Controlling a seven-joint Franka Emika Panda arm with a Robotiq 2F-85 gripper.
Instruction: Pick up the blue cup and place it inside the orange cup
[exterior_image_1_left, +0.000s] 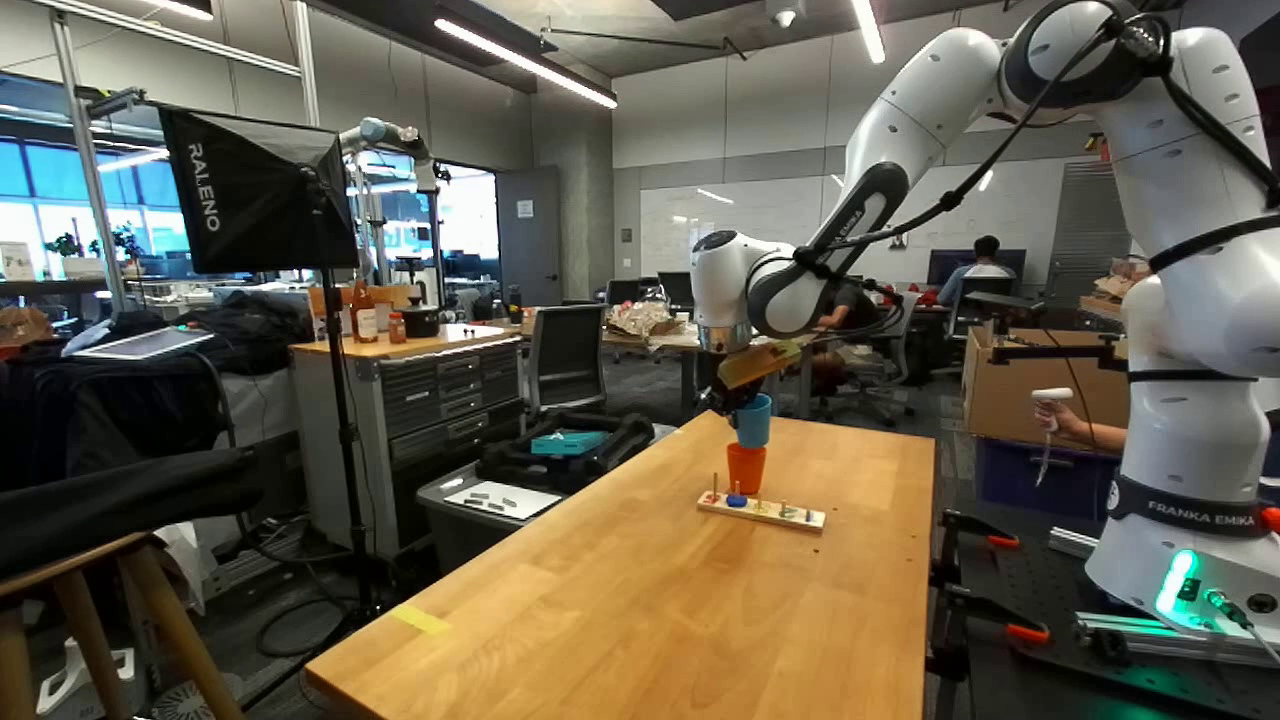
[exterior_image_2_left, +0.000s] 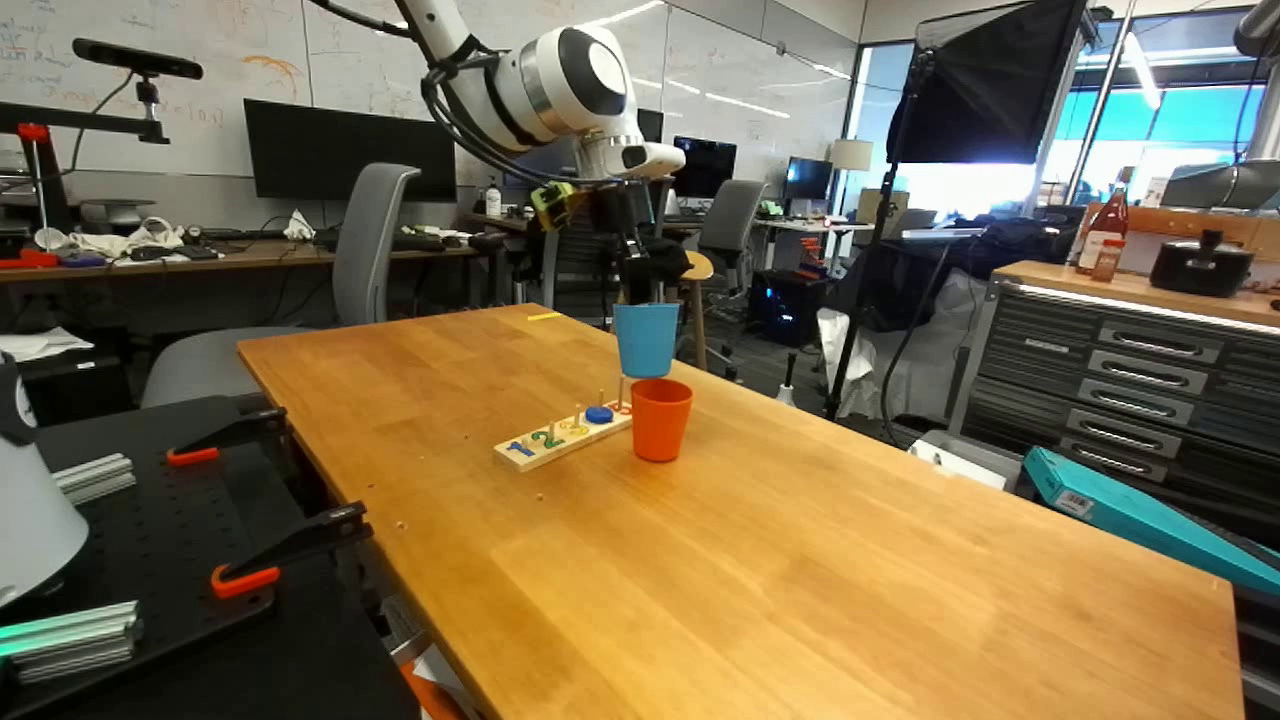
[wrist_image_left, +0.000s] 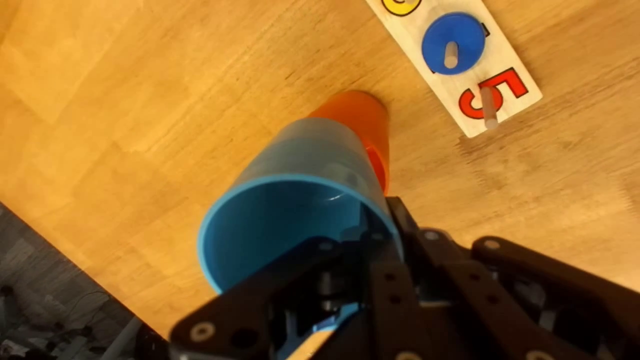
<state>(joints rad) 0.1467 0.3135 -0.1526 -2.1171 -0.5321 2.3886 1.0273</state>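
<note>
The blue cup (exterior_image_1_left: 754, 420) hangs upright or nearly so from my gripper (exterior_image_1_left: 736, 408), just above the orange cup (exterior_image_1_left: 746, 470). In an exterior view the blue cup (exterior_image_2_left: 646, 342) has its bottom close to the rim of the orange cup (exterior_image_2_left: 661, 425), slightly off to one side; I cannot tell if they touch. In the wrist view my gripper (wrist_image_left: 387, 220) is shut on the wall of the blue cup (wrist_image_left: 300, 210), one finger inside, one outside. The blue cup hides most of the orange cup (wrist_image_left: 362, 115); a sliver of its opening shows. The orange cup stands upright on the table.
A wooden peg board (exterior_image_2_left: 570, 447) with numbers and a blue disc lies close beside the orange cup; its pegs stand up, and it also shows in the wrist view (wrist_image_left: 450, 92). The wooden table (exterior_image_1_left: 650, 610) has black clamps (exterior_image_2_left: 300, 545) near one edge.
</note>
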